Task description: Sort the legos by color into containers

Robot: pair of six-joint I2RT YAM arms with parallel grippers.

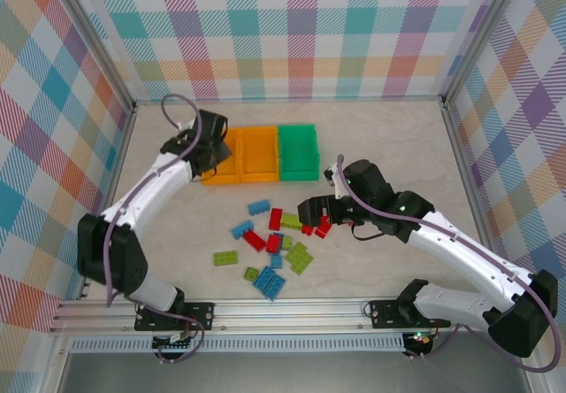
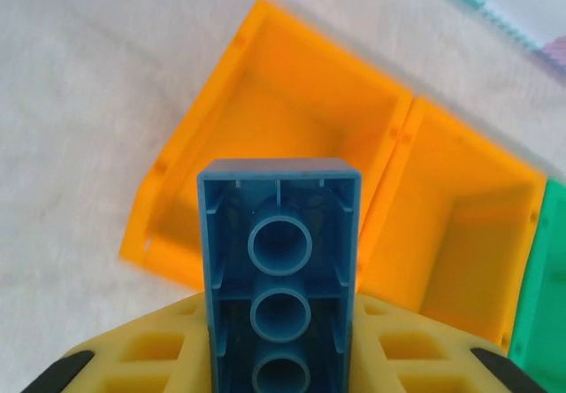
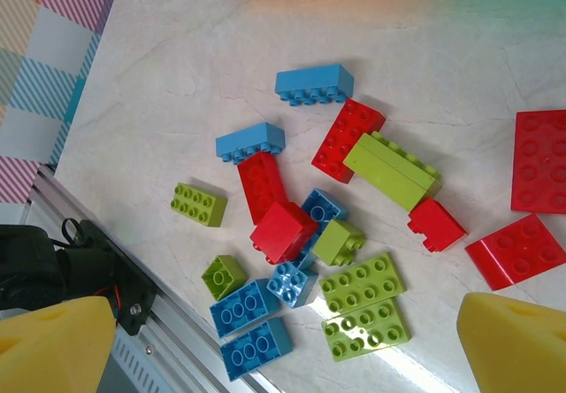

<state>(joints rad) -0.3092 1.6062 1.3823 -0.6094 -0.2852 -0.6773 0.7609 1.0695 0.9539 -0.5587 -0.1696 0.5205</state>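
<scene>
Top external: left gripper [image 1: 212,148] is at the far left, over the left orange bin [image 1: 221,177]. Left wrist: its yellow fingers [image 2: 150,349] pinch a blue brick [image 2: 279,251] by the long sides. The brick's hollow underside and three tubes face the camera, and it's off the table. The left orange bin lies just beyond the brick's tip. Can't tell if the brick is over the cavity or short of the near wall.

Middle orange bin [image 1: 259,152] touches the left one, and the green bin [image 1: 298,151] touches it on the right. All three sit in a row toward the far side of the table [image 1: 380,145].

Right gripper [image 1: 311,209] is raised at the right edge of the loose legos [image 1: 275,219], jaws spread wide with nothing between them. Right wrist: a yellow fingertip [image 3: 508,340] in each bottom corner, the pile between and beyond them.

The pile sits mid-table, near of the bins, with blue, red and lime mixed:
- Red flat plates [image 3: 539,158] lie on the right.
- A long lime brick [image 3: 391,170] leans on a red one.
- A red cube [image 3: 283,231] sits on top of blue bricks at the centre.
- Two lime plates [image 3: 363,282] lie side by side, nearest the fingers.
</scene>
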